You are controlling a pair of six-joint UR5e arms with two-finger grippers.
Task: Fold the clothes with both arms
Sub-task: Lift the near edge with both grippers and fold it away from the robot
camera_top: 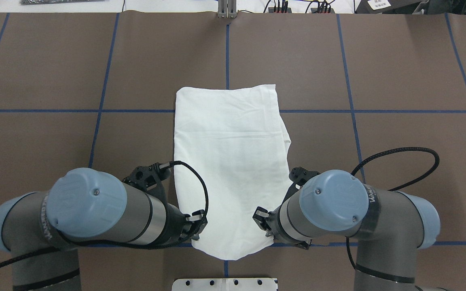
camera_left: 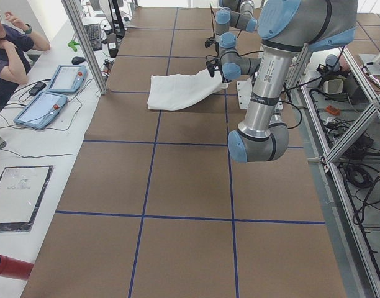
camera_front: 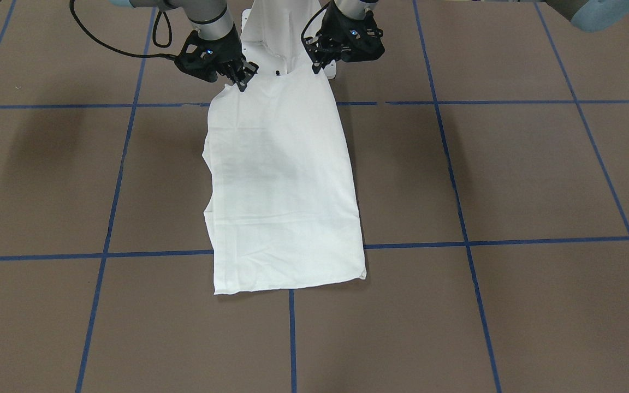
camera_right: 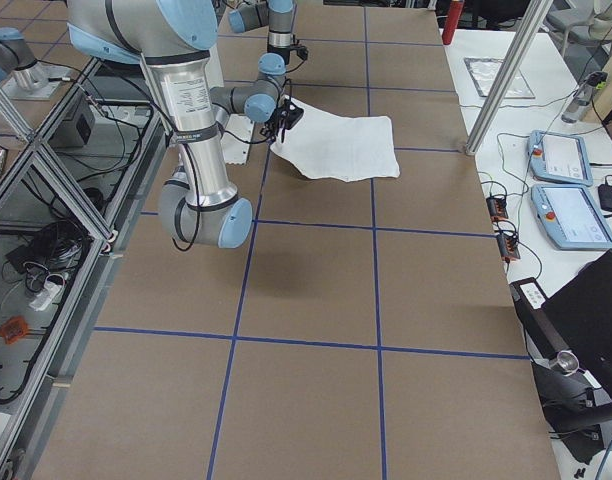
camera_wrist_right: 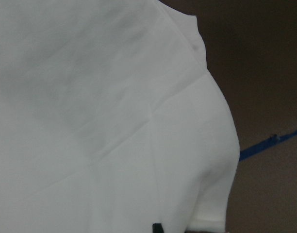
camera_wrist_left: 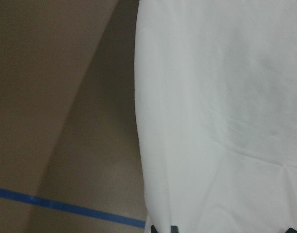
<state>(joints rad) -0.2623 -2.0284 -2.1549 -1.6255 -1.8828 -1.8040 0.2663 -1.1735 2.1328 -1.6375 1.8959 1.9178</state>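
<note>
The white shirt lies folded into a long strip on the brown table, running away from the robot; it also shows in the overhead view. No text or neck shows. My left gripper is shut on the shirt's corner nearest the robot, on its own side. My right gripper is shut on the other near corner. That end is lifted a little off the table, as the exterior left view shows. Both wrist views show white cloth.
The white metal pedestal stands at the table's near edge, just behind the held end. Blue tape lines divide the table into squares. An operator sits beyond the far side with two tablets.
</note>
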